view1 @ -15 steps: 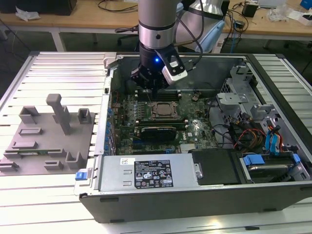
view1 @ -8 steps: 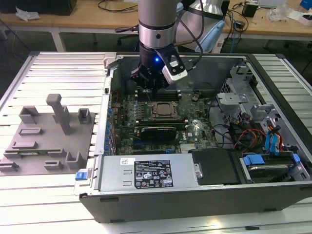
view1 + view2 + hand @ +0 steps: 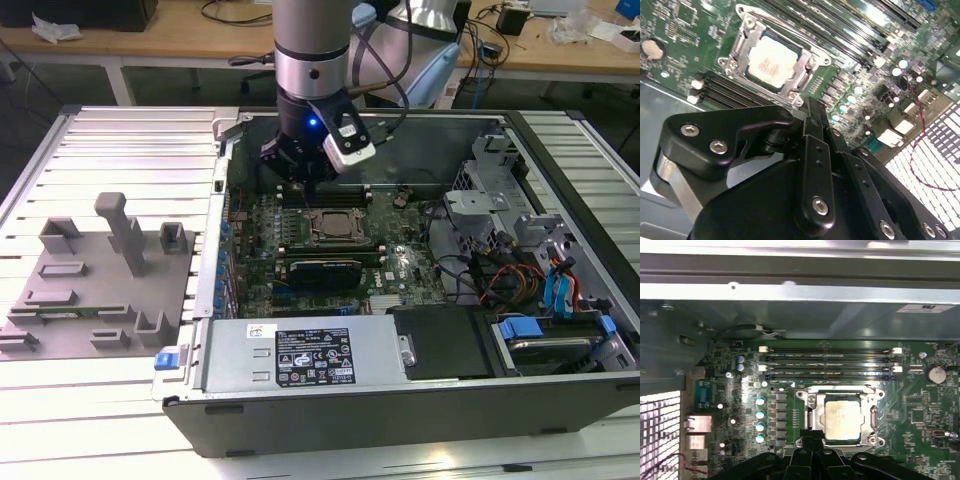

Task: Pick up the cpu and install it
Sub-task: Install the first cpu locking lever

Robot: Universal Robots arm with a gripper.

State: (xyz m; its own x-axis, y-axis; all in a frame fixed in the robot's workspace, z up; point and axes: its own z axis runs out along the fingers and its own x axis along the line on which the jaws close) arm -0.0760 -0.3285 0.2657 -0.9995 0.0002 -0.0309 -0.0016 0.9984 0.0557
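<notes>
the jaws are pressed together and grip nothing, and they hang just beside one edge of the socket frame point(image 3: 875, 415). the cpu point(image 3: 842, 417) lies flat inside that frame, pale top up. the socket is on the motherboard point(image 3: 400, 265), near the board's edge with the memory slots point(image 3: 830, 362). the open computer case point(image 3: 400, 400) rests on the slatted table point(image 3: 120, 150), with grey fixture blocks point(image 3: 110, 280) beside it.

The silver cylindrical metal arm point(image 3: 312, 50) carries black cables point(image 3: 397, 95) and a blue indicator light point(image 3: 313, 124). The matte black pincer point(image 3: 809, 112) has silver round-head screws point(image 3: 719, 146).
</notes>
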